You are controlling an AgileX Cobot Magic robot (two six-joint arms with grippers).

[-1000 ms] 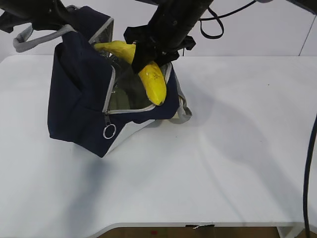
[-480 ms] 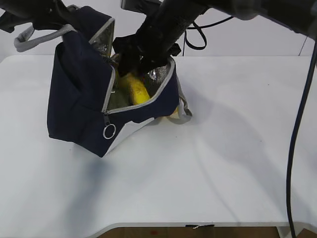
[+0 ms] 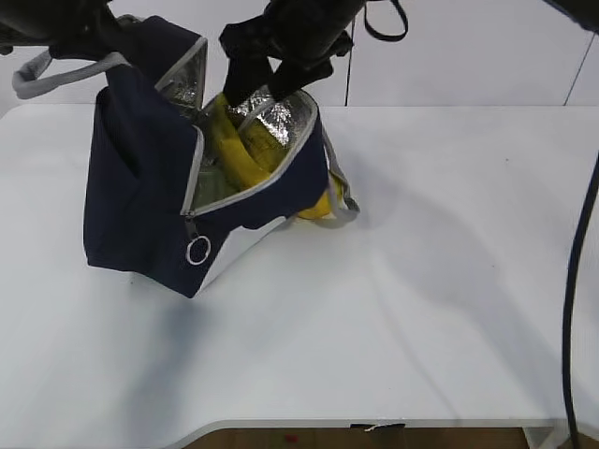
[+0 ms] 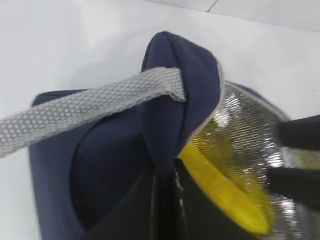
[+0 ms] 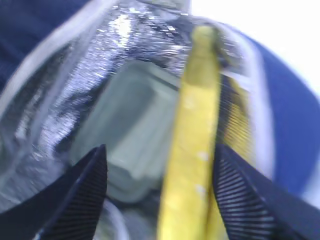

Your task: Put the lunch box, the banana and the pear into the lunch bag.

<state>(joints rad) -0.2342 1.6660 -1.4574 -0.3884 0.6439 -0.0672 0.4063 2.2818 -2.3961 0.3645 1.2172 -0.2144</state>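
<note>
Both arms are matte black with loose black cables (image 3: pixel 573 271); the right gripper (image 5: pixel 157 187) has black jaws with finely ribbed inner faces.

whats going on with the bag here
The left gripper is clamped on the rim of the navy-blue fabric lunch bag, holding it open. The right gripper is open above the curved yellow banana, which lies in the foil-lined bag beside the pale green-lidded lunch box. A yellow pear sits outside, behind the bag.
</note>
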